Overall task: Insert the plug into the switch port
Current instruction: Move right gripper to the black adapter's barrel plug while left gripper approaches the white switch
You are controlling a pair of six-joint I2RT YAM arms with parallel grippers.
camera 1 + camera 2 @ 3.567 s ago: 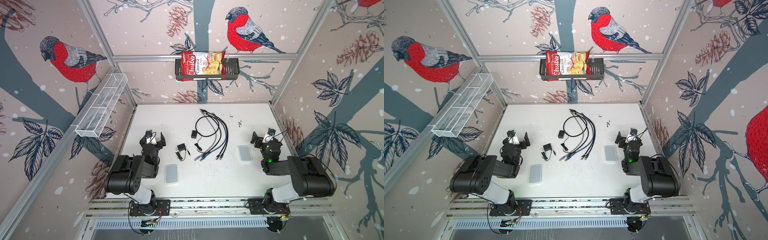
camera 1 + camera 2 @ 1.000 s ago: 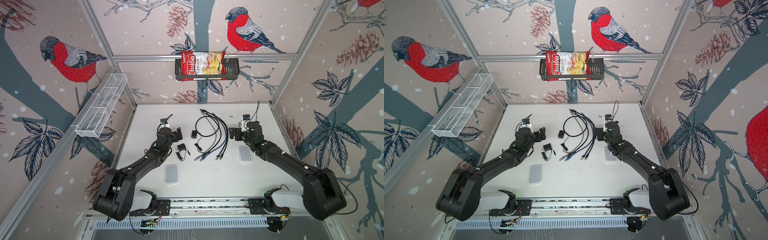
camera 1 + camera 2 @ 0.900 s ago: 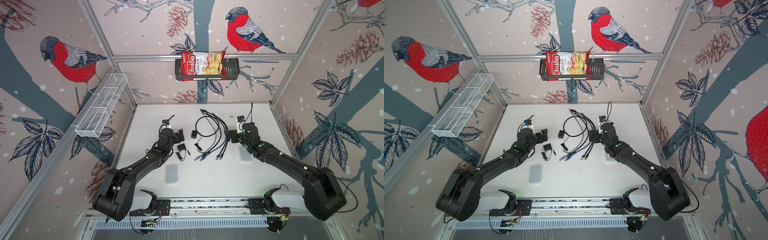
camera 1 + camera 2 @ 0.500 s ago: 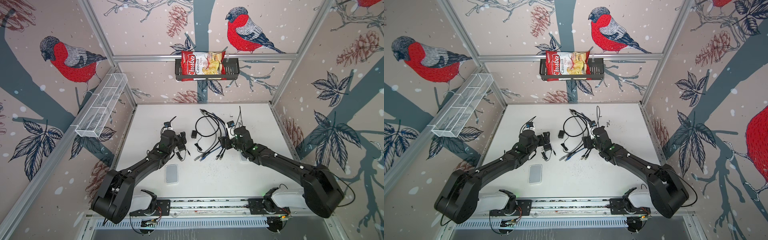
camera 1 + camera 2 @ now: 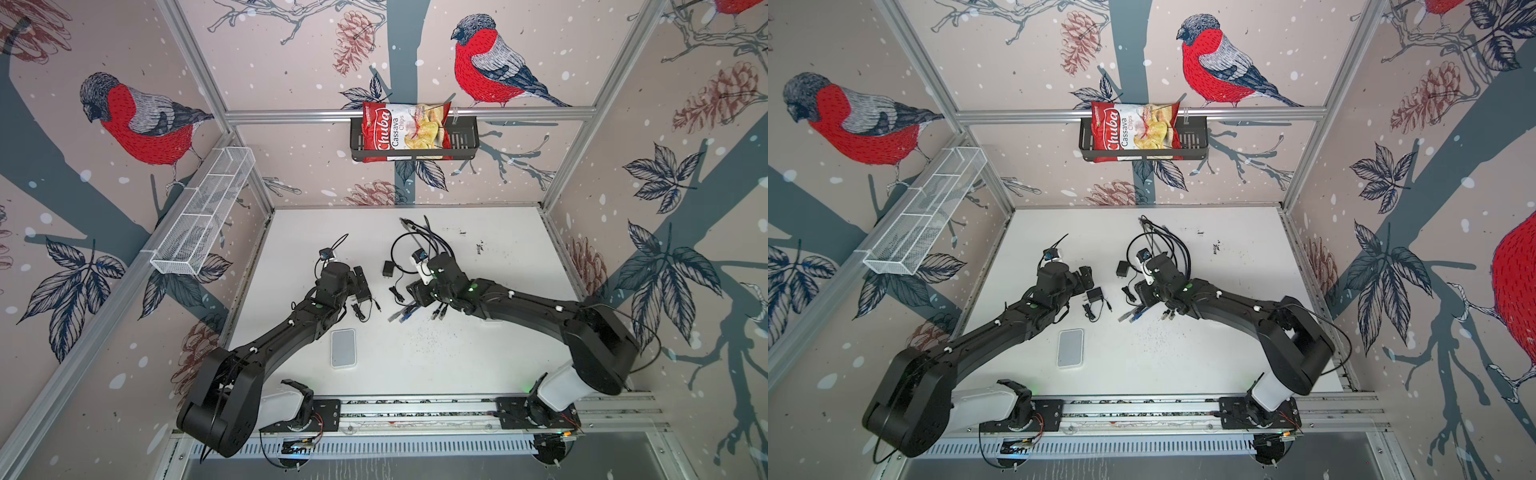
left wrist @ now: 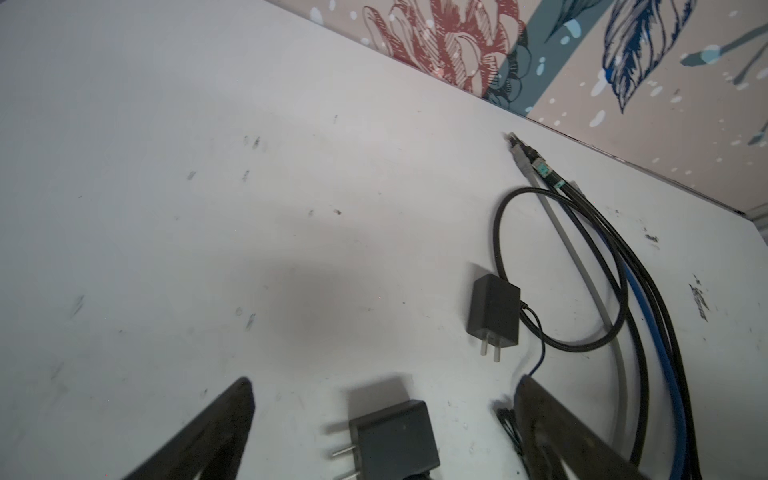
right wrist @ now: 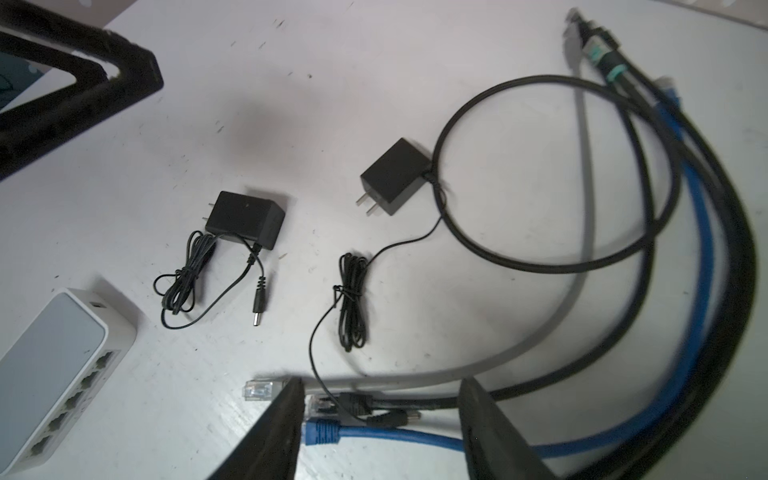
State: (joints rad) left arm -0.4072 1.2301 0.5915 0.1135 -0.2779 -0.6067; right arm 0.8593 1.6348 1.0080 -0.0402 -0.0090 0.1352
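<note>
Plug (image 7: 258,392) | beside blue cable (image 7: 395,436), black cable (image 7: 357,402) | adapter cord (image 7: 352,299) crossing | switch (image 7: 58,332) apart

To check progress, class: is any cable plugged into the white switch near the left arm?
No, the white switch shows only empty ports.

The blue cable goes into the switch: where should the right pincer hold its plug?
By the blue plug, on its ribbed boot, from above: it lies flat on the table between the fingers of the right pincer, a black plug close beside.
</note>
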